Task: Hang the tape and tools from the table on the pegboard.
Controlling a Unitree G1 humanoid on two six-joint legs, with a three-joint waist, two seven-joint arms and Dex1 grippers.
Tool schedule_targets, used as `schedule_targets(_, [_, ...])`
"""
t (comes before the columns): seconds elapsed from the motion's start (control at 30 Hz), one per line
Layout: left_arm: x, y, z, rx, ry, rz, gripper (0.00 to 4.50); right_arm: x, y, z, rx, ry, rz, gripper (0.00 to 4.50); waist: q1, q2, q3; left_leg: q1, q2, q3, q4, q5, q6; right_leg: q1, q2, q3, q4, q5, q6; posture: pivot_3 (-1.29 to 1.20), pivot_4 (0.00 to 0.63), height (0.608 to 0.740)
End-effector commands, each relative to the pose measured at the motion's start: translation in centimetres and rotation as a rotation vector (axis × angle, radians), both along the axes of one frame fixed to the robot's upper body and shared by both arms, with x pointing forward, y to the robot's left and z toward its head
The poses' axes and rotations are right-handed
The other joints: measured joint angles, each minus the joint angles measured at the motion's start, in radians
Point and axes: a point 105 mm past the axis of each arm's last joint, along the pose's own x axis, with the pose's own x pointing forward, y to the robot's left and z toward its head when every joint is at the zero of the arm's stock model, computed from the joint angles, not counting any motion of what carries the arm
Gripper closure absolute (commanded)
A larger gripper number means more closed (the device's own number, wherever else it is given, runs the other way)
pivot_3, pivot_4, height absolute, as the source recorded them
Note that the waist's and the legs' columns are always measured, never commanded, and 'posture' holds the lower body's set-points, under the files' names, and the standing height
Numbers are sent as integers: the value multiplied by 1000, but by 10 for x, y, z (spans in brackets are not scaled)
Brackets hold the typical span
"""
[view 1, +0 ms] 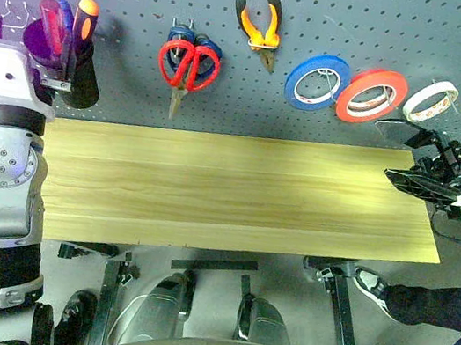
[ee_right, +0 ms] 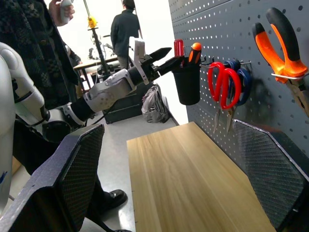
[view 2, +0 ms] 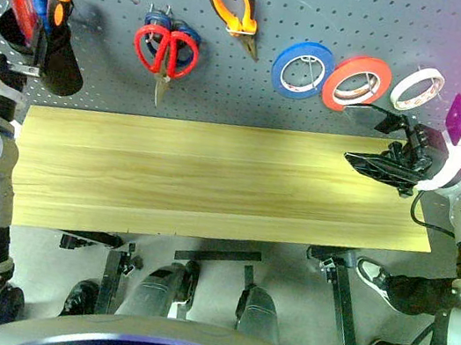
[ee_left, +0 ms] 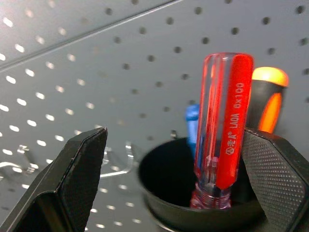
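Observation:
On the dark grey pegboard [view 1: 374, 19] hang the red-handled scissors [view 1: 189, 65], the orange-and-black pliers [view 1: 261, 22] and the white tape [view 1: 431, 101]. A black cup [view 2: 53, 65] at the board's left end holds the red-handled screwdriver [ee_left: 222, 121] upright. My left gripper [view 2: 21, 33] is at the cup's rim, open, its fingers [ee_left: 77, 179] wide on either side of the screwdriver. My right gripper [view 1: 384, 148] is open and empty over the right end of the wooden table [view 1: 236, 191], just below the tape rolls.
A blue roll [view 1: 316, 80] and a red-orange roll [view 1: 372, 95] hang beside the white tape. Blue-handled scissors [view 1: 180, 36] hang behind the red ones. An orange-and-black handle [ee_left: 268, 101] and a blue one stand in the cup. People [ee_right: 29, 43] stand past the table's left end.

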Motion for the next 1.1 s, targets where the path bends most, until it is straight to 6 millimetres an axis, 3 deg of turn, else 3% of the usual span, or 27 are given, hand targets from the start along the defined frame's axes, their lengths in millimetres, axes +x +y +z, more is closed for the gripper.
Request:
schedule_targets(0.03, [-17,-11,18,33,-65,-19,28,-2,-3,9,-7,-38,-5,0,-1,0,0,0,0,0,0,0,0,0,0,0,0,0,0,44,256,740])
schedule_targets(0.3, [-27,-15,34,39,-115,66,28,1,-1,6,-11,-28,-5,0,0,0,0,0,0,0,0,0,0,0,0,0,0,0,0,59,259,740])
schedule_targets(0.7, [-27,-46,66,44,-179,-110,28,3,1,3,-21,-22,1,0,27,0,0,0,0,0,0,0,0,0,1,0,0,0,0,62,261,740])
schedule_targets(0.83, [-22,-64,66,-1,-153,-261,28,3,1,5,-17,-24,-2,0,27,0,0,0,0,0,0,0,-1,1,0,0,-2,0,0,61,263,740])
schedule_targets(1.1, [-20,-136,52,114,-9,-693,28,2,1,4,-17,-23,-1,0,25,0,0,0,0,0,0,1,1,1,1,0,-2,0,0,49,267,740])
